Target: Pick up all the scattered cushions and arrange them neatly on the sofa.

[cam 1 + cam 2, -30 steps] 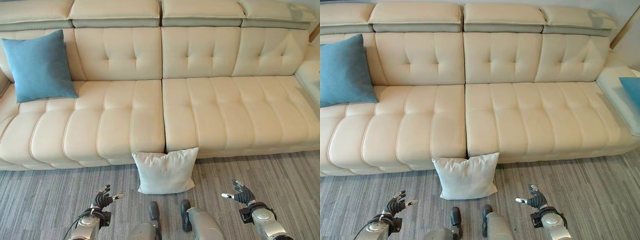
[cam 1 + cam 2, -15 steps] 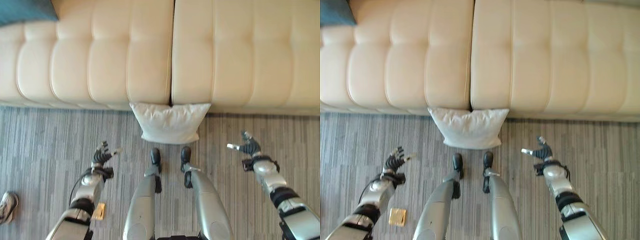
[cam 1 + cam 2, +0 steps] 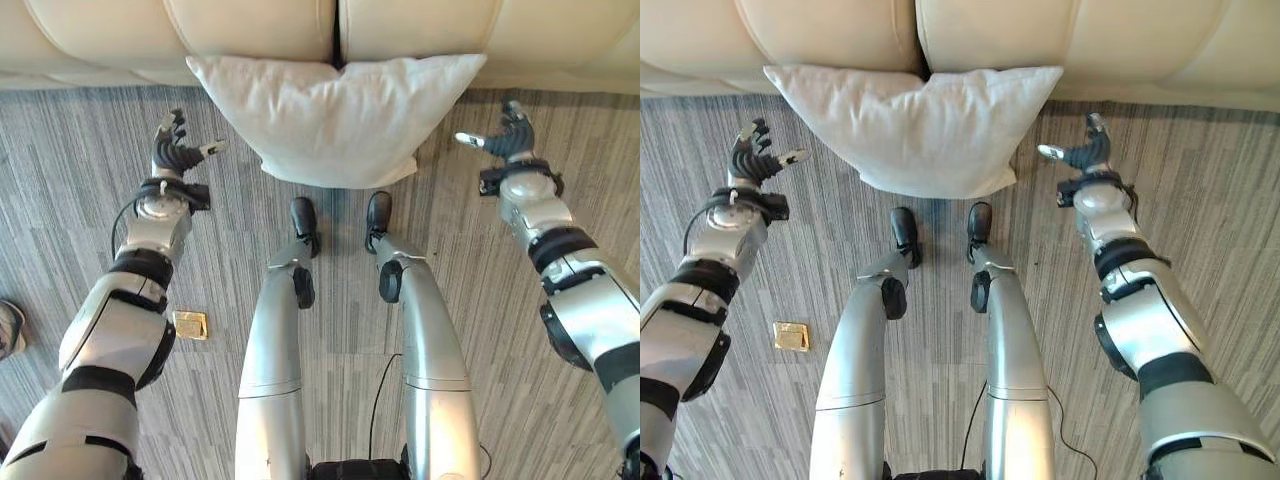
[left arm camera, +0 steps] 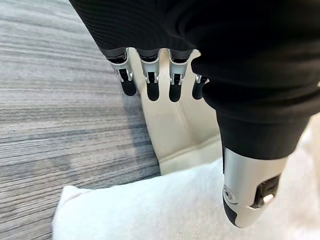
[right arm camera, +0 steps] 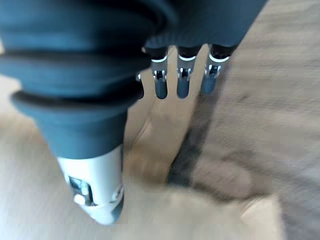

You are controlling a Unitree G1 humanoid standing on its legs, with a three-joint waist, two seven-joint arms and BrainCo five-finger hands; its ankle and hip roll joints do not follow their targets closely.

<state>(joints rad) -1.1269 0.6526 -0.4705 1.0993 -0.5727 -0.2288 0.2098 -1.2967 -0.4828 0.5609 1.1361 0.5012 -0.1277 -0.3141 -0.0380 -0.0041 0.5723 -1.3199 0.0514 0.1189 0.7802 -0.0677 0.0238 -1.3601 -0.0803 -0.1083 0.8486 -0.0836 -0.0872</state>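
A white cushion (image 3: 335, 115) leans against the front of the cream sofa (image 3: 260, 25), its lower edge on the grey carpet. My left hand (image 3: 176, 152) hovers just off the cushion's left corner, fingers relaxed and thumb out, holding nothing. My right hand (image 3: 510, 135) hovers off the cushion's right corner, open too and apart from the fabric. In the left wrist view the cushion (image 4: 150, 210) lies past the thumb (image 4: 250, 195) and the sofa base (image 4: 175, 125) stands beyond the fingers. The right wrist view has the cushion corner (image 5: 255, 215) past the fingers (image 5: 182, 82).
A small brass floor plate (image 3: 189, 324) sits in the carpet at the left. A person's shoe (image 3: 8, 328) shows at the far left edge. Striped grey carpet (image 3: 80, 200) spreads on both sides of the cushion.
The view has tipped down and closed in on the cushion and floor. Both hands have come forward to either side of the cushion, still open.
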